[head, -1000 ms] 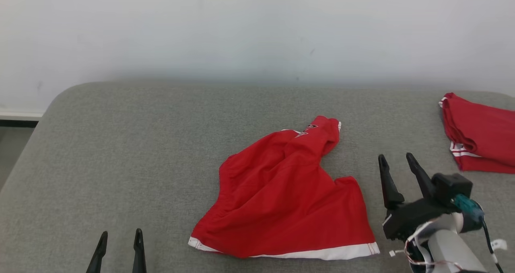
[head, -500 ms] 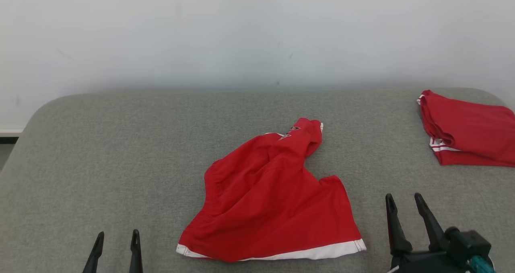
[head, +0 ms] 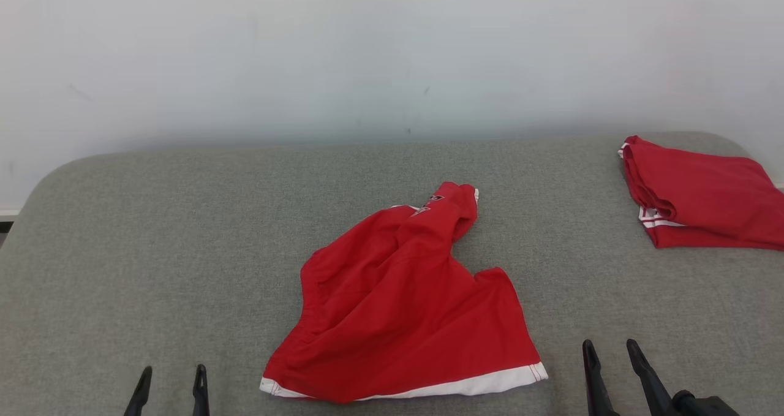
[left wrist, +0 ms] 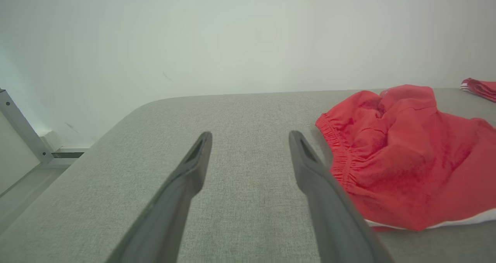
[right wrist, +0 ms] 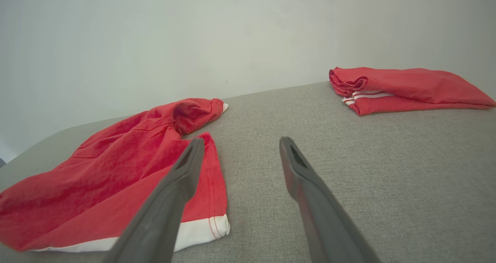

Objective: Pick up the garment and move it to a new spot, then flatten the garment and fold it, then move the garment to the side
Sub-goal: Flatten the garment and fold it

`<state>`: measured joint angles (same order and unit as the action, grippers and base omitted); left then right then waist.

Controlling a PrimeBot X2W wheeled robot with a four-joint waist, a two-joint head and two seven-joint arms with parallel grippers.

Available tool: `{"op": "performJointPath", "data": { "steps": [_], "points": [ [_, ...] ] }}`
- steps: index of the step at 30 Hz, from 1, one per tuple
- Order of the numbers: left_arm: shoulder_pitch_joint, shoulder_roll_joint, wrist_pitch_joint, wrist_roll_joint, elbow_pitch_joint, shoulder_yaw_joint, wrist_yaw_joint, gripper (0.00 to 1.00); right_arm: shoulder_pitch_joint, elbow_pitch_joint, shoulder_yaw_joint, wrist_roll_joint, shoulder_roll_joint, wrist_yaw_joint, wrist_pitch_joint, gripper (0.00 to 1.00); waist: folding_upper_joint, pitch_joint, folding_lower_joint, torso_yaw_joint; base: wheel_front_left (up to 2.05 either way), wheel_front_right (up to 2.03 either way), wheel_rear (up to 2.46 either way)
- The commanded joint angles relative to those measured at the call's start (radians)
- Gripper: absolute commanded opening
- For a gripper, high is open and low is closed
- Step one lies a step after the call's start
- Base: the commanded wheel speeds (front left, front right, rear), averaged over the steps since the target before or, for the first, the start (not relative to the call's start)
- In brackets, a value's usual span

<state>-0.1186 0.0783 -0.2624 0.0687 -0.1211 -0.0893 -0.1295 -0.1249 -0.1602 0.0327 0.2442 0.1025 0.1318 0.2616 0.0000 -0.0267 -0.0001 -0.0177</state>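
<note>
Head view: the red garment lies crumpled on the grey cushion between the left claw and the right claw, apart from both; each claw's fingers are spread and empty. A folded red garment sits far ahead-right of the right claw. Left wrist view: the crumpled garment's elastic waistband lies just right of the spread fingers. Right wrist view: its white-hemmed leg lies by the left finger

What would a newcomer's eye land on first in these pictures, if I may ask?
The crumpled red garment with its white hem stands out first, lying in the middle of the grey surface. Next comes the folded red garment at the far right. At the near edge, the left gripper and right gripper are both open and empty.
</note>
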Motion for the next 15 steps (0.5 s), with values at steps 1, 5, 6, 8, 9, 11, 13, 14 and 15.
{"op": "performJointPath", "data": {
  "steps": [1,5,6,8,9,11,13,14,15],
  "points": [
    [-0.014,0.009,-0.003,-0.006,-0.004,0.007,-0.001,1.0,-0.007,-0.002,-0.004,-0.009,0.003,-0.003,0.004,1.0,0.0,0.001,0.0001,0.001,0.0,0.0,0.0],
    [-0.029,0.012,-0.003,0.001,-0.005,0.009,0.0,1.0,-0.001,-0.01,-0.012,-0.009,0.002,-0.003,0.004,1.0,0.0,0.003,0.0001,0.004,0.0,0.0,0.0],
    [-0.029,0.013,-0.003,0.002,-0.006,0.012,0.0,1.0,0.001,-0.015,-0.016,-0.011,0.005,-0.003,0.004,1.0,0.0,0.004,0.0001,0.006,0.0,0.0,0.0],
    [-0.025,0.015,-0.003,0.007,-0.012,0.017,0.0,1.0,0.006,-0.034,-0.03,-0.016,0.014,-0.003,0.004,1.0,0.0,0.006,0.0001,0.01,0.0,0.0,0.0],
    [-0.022,0.019,-0.003,0.01,-0.015,0.025,0.0,1.0,0.012,-0.041,-0.035,-0.016,0.018,-0.003,0.004,1.0,0.0,0.007,0.0001,0.011,0.0,0.0,0.0],
    [-0.011,0.029,-0.003,0.023,-0.032,0.052,0.0,1.0,0.021,-0.065,-0.046,-0.012,0.027,-0.003,0.003,1.0,0.0,0.008,0.0001,0.013,0.0,0.0,0.0],
    [0.001,0.043,-0.003,0.039,-0.06,0.088,0.0,1.0,0.031,-0.087,-0.059,-0.008,0.033,-0.003,0.001,1.0,0.0,0.011,0.0001,0.014,0.0,0.0,0.0],
    [0.008,0.053,-0.003,0.045,-0.074,0.107,0.0,1.0,0.038,-0.102,-0.067,-0.007,0.037,-0.003,-0.005,1.0,0.0,0.013,0.0001,0.014,0.0,0.0,0.0],
    [0.016,0.063,-0.003,0.054,-0.094,0.127,0.0,1.0,0.045,-0.116,-0.074,-0.006,0.04,-0.003,-0.006,1.0,0.0,0.015,0.0001,0.014,0.0,0.0,0.0]
  ]
}}
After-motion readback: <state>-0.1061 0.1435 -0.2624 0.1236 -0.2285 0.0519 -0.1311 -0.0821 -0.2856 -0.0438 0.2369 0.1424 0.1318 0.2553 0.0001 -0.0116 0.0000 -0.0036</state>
